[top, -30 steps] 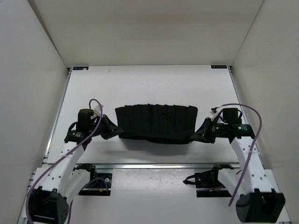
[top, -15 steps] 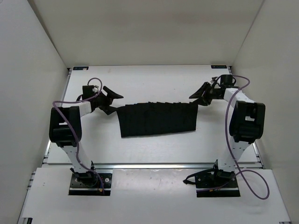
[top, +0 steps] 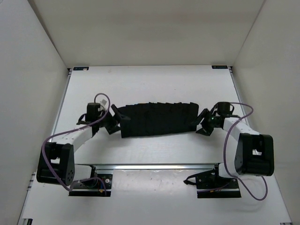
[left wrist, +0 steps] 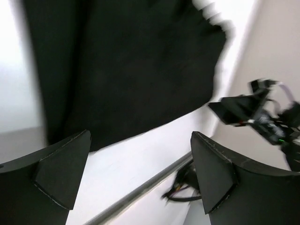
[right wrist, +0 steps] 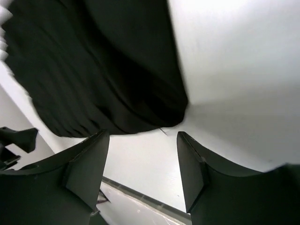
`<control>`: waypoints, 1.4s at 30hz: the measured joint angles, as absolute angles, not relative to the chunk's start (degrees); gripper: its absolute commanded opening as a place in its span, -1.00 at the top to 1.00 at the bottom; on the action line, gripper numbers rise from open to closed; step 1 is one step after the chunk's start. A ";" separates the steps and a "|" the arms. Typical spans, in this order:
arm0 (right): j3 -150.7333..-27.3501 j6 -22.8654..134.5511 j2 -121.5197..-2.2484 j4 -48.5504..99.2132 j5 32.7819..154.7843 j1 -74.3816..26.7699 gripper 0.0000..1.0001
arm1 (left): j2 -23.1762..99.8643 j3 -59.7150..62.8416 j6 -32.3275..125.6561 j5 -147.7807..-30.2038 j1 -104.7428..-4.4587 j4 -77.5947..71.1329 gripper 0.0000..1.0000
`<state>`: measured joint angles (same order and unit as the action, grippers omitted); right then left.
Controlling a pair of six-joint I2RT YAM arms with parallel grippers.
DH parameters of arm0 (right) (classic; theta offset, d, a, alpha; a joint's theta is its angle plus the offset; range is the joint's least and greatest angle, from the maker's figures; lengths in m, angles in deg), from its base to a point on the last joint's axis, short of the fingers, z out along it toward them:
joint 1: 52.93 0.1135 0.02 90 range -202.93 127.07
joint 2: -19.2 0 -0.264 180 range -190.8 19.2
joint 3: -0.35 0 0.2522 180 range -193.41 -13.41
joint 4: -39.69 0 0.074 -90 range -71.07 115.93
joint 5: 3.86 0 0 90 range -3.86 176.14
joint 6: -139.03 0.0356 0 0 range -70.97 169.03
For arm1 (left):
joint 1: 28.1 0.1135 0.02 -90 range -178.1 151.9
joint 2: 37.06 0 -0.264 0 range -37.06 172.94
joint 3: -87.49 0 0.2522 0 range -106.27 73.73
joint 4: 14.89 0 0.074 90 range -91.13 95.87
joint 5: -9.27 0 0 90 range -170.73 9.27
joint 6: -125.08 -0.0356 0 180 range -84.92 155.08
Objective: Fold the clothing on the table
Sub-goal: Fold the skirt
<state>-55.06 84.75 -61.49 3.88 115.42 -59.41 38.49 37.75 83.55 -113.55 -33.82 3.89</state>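
**Hazards around a pleated garment flanked by two open grippers**

Black pleated garment (top: pixel 157 119) lay as a wide band across the middle of the white tabletop (top: pixel 150 84), its ridges running front to back. Left gripper (top: pixel 116 123) stood just beside the band's left end and right gripper (top: pixel 202 123) just beside its right end. Both had their fingers spread apart with nothing between them, as the wrist views confirmed.

Risks, judged from this layout:
- A low finger could catch the soft edge as an arm moved and drag the cloth askew.
- A pinch that took only a top layer would leave the rest behind, though the views did not settle whether the band was doubled.
- Unequal pulls from the two ends would skew the band.
- Purple cables (top: pixel 227 140) looping off each arm could also brush the fabric.

Surface was matte and flat, edged by silver rails (top: pixel 154 166) — white walls (top: pixel 150 33) closed in three sides, likely leaving little room for wide swings.
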 measured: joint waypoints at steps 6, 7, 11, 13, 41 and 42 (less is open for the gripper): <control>-44.63 95.44 -58.65 12.74 112.73 -54.15 -0.12 | 37.31 46.27 84.73 -105.59 -37.45 7.85 -0.97; -43.32 97.58 -58.12 15.51 112.08 -54.06 -0.13 | 37.02 46.25 84.91 -103.98 -37.95 7.30 -0.98; -40.52 105.74 -57.40 22.20 109.80 -53.99 -0.08 | 37.00 46.23 86.77 -100.72 -39.22 6.03 -0.98; -39.80 108.73 -57.18 24.28 107.94 -53.84 -0.08 | 37.22 46.12 87.46 -99.56 -39.78 5.64 -0.97; -53.53 89.26 -58.93 17.74 95.01 -49.32 1.00 | 49.52 43.14 85.19 -103.82 -43.61 -4.72 0.15; -53.53 88.99 -58.93 17.68 95.03 -49.40 1.00 | 49.66 43.14 84.82 -104.04 -43.76 -4.48 0.25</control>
